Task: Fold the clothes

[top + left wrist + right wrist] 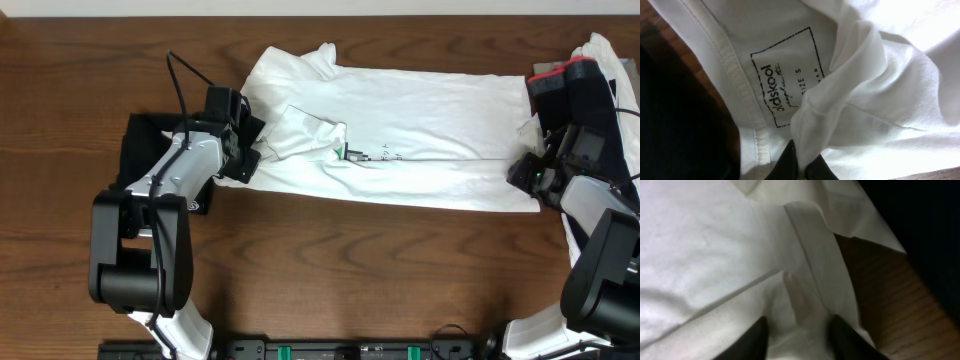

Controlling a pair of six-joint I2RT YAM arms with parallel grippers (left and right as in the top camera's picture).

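Observation:
A white T-shirt (430,130) lies stretched across the table, doubled over lengthwise, with a bit of green print (352,154) showing at the fold. My left gripper (258,152) is at its collar end. In the left wrist view the left gripper (802,162) is shut on a pinched ridge of the white fabric (900,90), beside the neck label (785,80) reading "oldskool, size S". My right gripper (528,175) is at the hem end. In the right wrist view its jaws (797,335) stand apart, with a fold of the shirt's hem (810,265) between them.
A black garment (140,150) lies under my left arm at the left. At the right edge sits a pile with white cloth (610,60) and a dark garment with a red patch (565,85). Bare wood table (350,270) runs along the front.

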